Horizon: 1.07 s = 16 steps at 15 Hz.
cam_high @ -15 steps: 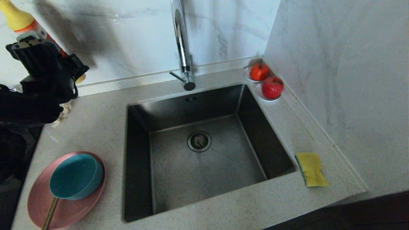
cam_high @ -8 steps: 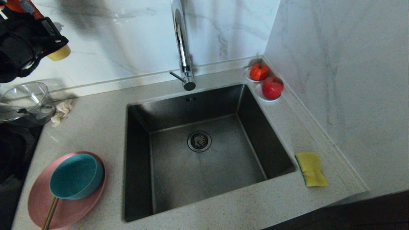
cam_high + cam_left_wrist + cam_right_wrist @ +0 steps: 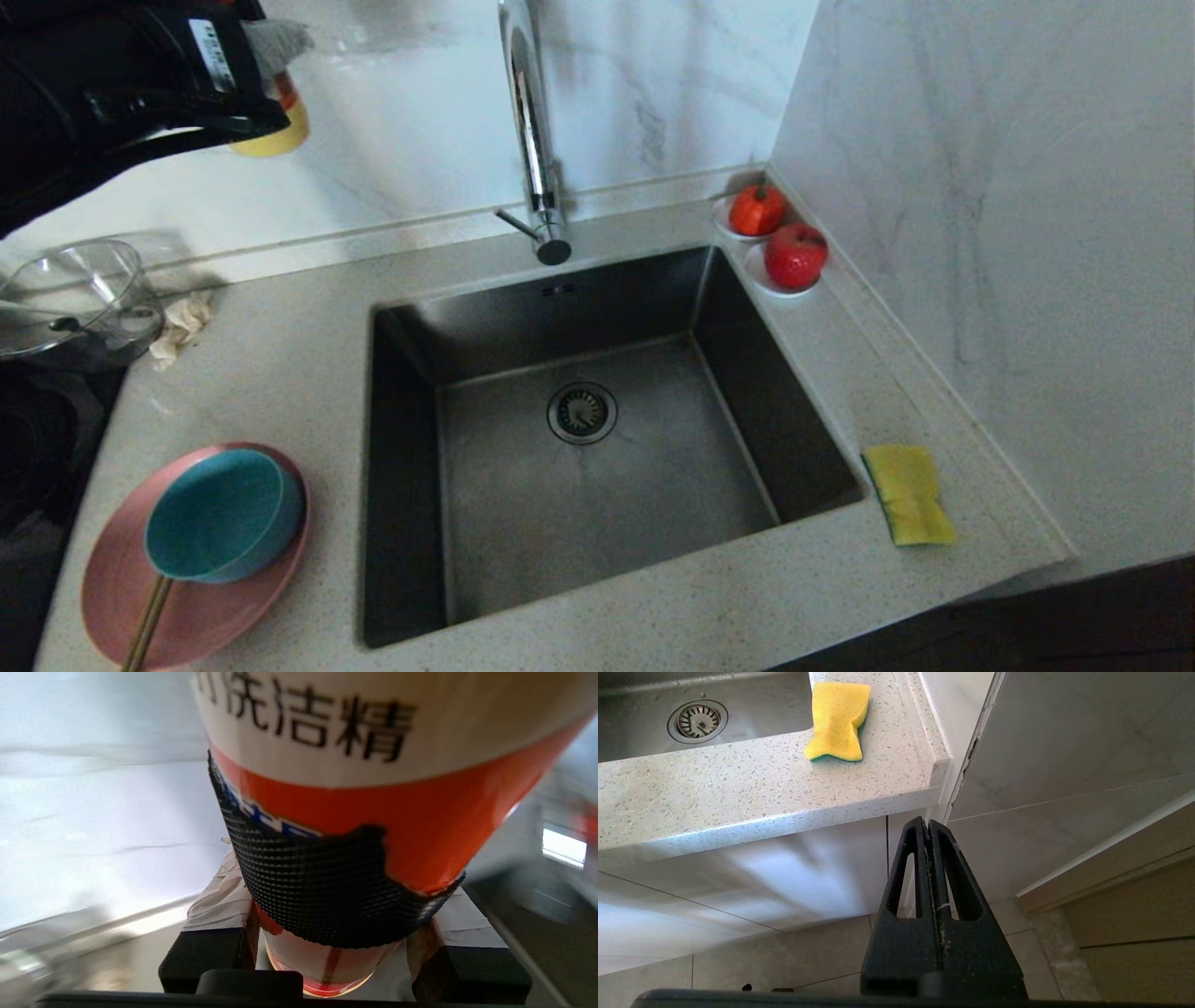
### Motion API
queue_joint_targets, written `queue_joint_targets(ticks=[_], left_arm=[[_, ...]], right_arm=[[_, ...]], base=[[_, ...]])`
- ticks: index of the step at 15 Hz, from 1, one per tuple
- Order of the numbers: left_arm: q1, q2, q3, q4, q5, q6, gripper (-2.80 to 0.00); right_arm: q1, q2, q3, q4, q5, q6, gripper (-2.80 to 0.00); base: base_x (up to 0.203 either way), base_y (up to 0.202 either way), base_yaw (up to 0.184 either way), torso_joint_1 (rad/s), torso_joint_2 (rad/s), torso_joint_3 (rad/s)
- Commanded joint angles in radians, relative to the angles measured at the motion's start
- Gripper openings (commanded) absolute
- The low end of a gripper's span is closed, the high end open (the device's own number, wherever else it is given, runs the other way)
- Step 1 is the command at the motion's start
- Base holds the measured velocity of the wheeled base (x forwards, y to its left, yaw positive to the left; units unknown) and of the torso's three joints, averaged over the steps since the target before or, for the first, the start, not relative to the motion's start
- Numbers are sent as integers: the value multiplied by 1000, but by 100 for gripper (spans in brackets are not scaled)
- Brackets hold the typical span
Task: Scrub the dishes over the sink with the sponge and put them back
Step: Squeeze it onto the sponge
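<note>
Change: the left gripper (image 3: 336, 952), clamped on a dish-soap bottle (image 3: 373, 788), has lifted from beside the glass jug (image 3: 70, 294) and swung toward the tap (image 3: 532, 131); bottle now tilted high at the back wall, yellow end (image 3: 271, 131) showing.
Meaning: likely soap delivery first; scrubbing not yet begun.
Right gripper (image 3: 930, 826): fingers pressed together, empty, parked below the counter edge.
Sponge (image 3: 907, 493): flat on the counter, just right of the sink (image 3: 597, 467), untouched.
Dishes: teal bowl (image 3: 222, 513) sits on the pink plate (image 3: 215, 607), left of the sink; a wooden stick (image 3: 147, 623) lies on the plate.
Sink: empty, strainer (image 3: 582, 412) clear.
</note>
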Motion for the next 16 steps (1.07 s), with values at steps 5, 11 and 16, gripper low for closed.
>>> queue_joint_targets(ticks=[5, 11, 16], left_arm=[[-169, -21, 41, -1, 7, 56, -280], [-302, -89, 59, 155, 0, 59, -280], [-358, -103, 65, 193, -3, 64, -280]], right_arm=[[0, 1, -1, -1, 0, -1, -280], [0, 1, 0, -1, 0, 1, -280], [0, 1, -1, -1, 0, 0, -280]], base=[[0, 0, 0, 0, 0, 0], [0, 0, 0, 0, 0, 0], [0, 0, 0, 0, 0, 0]])
